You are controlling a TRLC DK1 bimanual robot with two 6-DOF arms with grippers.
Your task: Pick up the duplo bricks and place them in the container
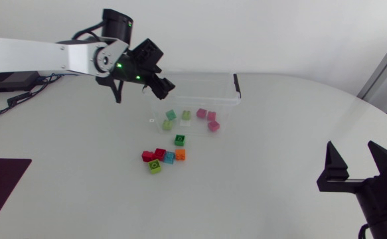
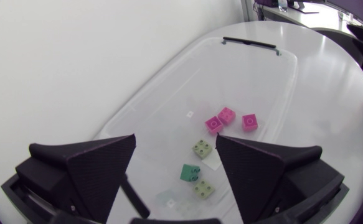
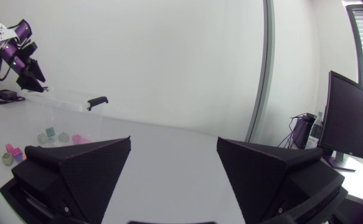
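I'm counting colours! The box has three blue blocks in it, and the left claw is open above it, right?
No. The three blocks in the box are pink, not blue; the left wrist view shows them. The left claw is open above it, yes.

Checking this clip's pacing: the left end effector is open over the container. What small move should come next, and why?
Probably swing the left end effector out toward a red brick near the lime one. The end effector is open and empty over the container, and that brick lies outside it.
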